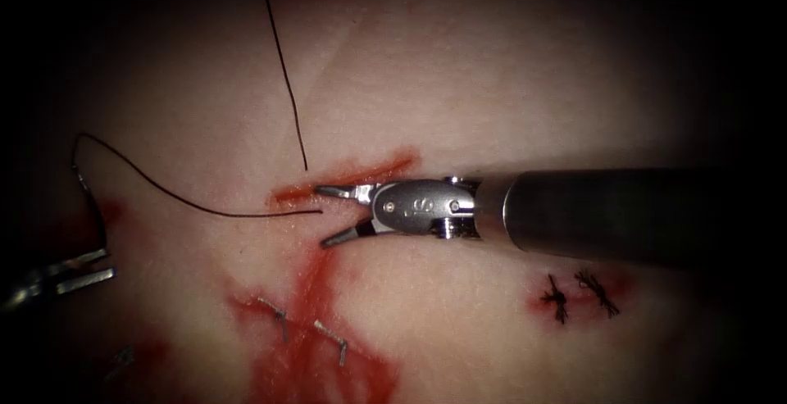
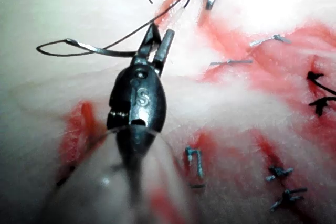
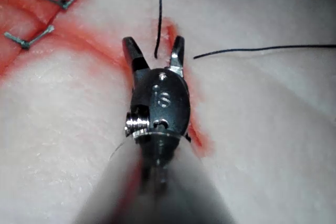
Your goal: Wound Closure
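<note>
Needle (image 1: 97,215) (image 2: 105,51) sits out of the tissue (image 1: 492,84), well left of the cut (image 1: 385,166), toward 8 o'clock in my endoscope view. My left hand (image 1: 111,262) (image 2: 161,29) pinches it near the end of its curve away from where the thread (image 1: 205,207) joins. From the needle's far end that thread arcs toward 3 o'clock and goes into the skin just beside the cut. The same thread's other part comes down from 12 o'clock and enters the skin above the cut's left part. My right hand (image 1: 320,216) (image 3: 153,40) comes in from 3 o'clock, fingers spread wide and gripping nothing, tips at the cut's left end. Red fluid (image 1: 311,289) spreads toward 6 o'clock around pale stitches (image 1: 330,340). Black knots (image 1: 557,297) lie at 4 o'clock.
</note>
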Tool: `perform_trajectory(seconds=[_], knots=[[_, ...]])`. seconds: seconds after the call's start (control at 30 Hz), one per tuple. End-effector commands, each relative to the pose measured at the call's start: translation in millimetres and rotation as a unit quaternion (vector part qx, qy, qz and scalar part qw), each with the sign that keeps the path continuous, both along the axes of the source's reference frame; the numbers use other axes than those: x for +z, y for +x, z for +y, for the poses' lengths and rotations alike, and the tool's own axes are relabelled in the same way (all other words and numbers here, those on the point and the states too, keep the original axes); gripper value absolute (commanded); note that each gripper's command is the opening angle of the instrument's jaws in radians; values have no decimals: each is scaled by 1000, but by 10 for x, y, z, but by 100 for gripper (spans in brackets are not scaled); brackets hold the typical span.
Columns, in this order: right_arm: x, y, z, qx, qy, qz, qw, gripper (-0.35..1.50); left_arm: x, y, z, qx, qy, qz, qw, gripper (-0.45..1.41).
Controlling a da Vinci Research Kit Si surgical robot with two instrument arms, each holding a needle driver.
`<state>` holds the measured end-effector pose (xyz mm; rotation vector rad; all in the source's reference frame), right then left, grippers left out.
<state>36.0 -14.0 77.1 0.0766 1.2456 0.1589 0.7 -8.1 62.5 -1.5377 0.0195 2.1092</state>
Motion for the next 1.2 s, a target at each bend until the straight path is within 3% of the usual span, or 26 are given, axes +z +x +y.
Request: perform_trajectory(seconds=[0.03,0.13,0.2,0.3,0.53,0.8,1.2], knots=[[6,13,-8,-2,-1,3,1000,74,9,-6,0,0,0,-1,1000,-45],[11,15,-11,-11,-1,10,1000,4,10,-9,1,0,0,-1,1000,-45],[16,16,-11,-11,-4,9,1000,-4,10,-11,1,0,0,-2,1000,-45],[28,16,-12,-14,-9,1,1000,-35,10,-14,1,0,0,-3,1000,-45],[40,12,-12,-13,-3,-3,1000,-35,10,-17,2,3,0,-7,1000,-45],[0,-2,-28,-9,8,10,1000,-35,20,-18,12,4,1,-8,1000,-45],[-46,5,-93,-46,17,39,998,-35,46,-40,32,-9,-4,1,1000,-45]])
